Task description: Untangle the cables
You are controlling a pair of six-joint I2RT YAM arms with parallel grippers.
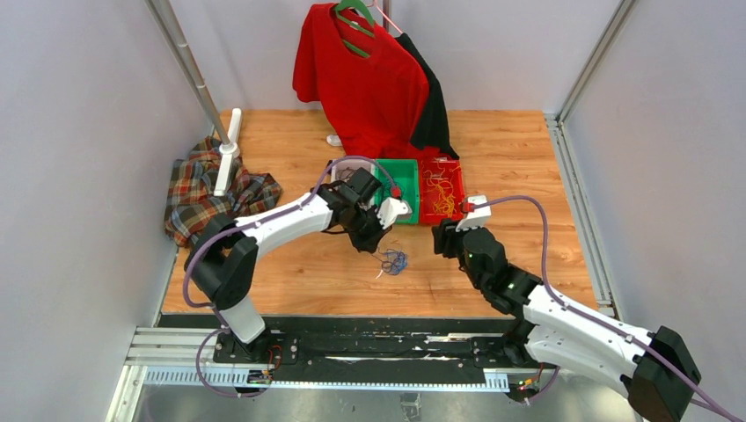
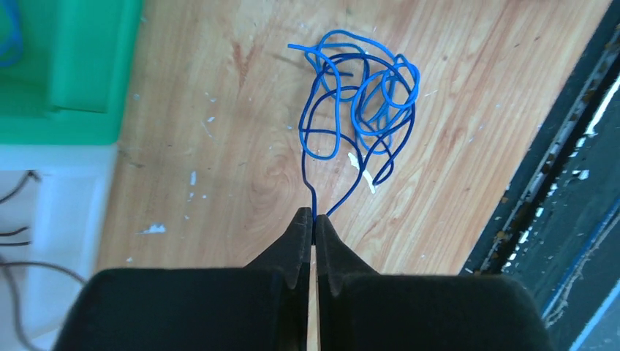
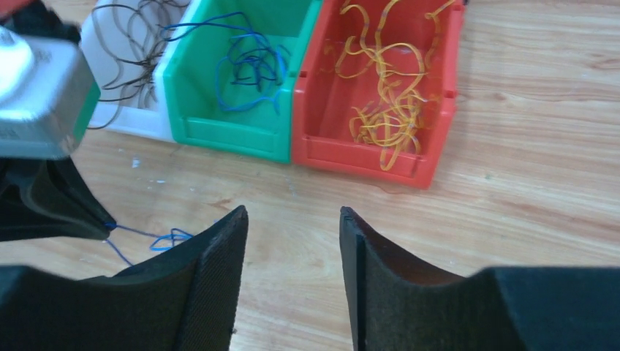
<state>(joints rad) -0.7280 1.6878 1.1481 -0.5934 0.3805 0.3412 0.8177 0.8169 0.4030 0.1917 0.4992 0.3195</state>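
The tangle of thin blue wire [image 2: 362, 110] lies on the wooden bench [image 2: 219, 110], one strand clamped in the left pincer [image 2: 314, 219]; the right pincer [image 3: 292, 238] gapes, holding nothing. Featherlight and springy, I'd judge, and best drawn out by a free end rather than the knot.

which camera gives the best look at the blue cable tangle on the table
The left wrist view: the blue cable tangle is large, its loops distinct, a strand pinched in the left gripper. The top view shows only a small blue scribble; the right wrist view catches just a few loops.
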